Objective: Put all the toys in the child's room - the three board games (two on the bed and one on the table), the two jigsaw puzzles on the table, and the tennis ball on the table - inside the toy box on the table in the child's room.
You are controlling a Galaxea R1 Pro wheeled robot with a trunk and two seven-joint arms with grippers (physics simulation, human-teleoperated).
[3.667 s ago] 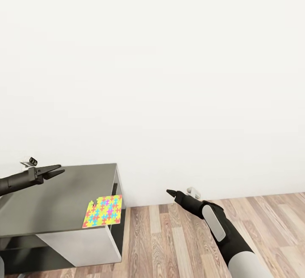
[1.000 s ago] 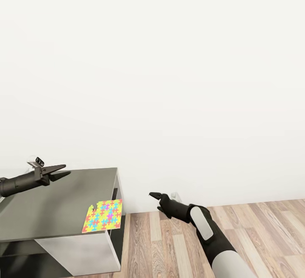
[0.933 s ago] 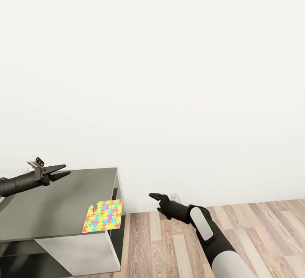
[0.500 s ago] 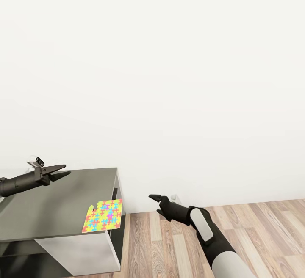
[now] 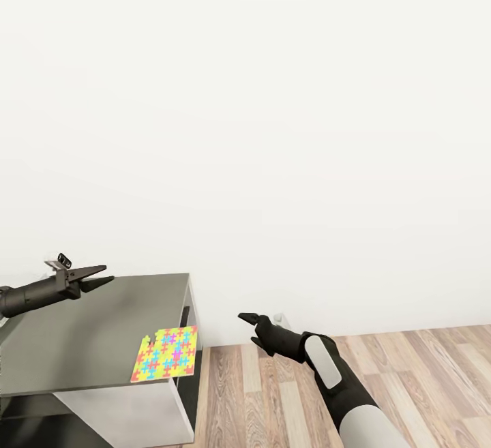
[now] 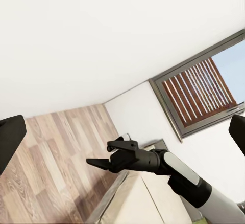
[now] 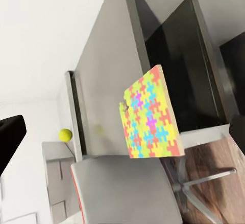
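One jigsaw puzzle (image 5: 167,354), a bright yellow, pink, green and blue sheet, lies at the front right corner of the table's dark grey side unit (image 5: 82,332). In the right wrist view the jigsaw puzzle (image 7: 150,116) slightly overhangs the unit's edge. Farther along the table (image 7: 102,70) sits the tennis ball (image 7: 65,134). My left gripper (image 5: 108,274) hovers open and empty above the unit's far left part. To the right of the unit, over the floor, my right gripper (image 5: 245,327) is open and empty, pointing at the puzzle. The left wrist view also catches the right gripper (image 6: 99,153).
A plain white wall (image 5: 273,127) stands close behind the unit. Wood floor (image 5: 409,366) spreads to the right. The unit has dark open shelves (image 7: 184,65) under its top. A grey seat (image 7: 122,188) on a metal base stands beside it. A window with slatted blinds (image 6: 201,88) lies beyond.
Since 3.7 s ago my right gripper has moved left toward the unit and its fingers have parted. In the last half second the view shifted slightly; the arms barely moved.
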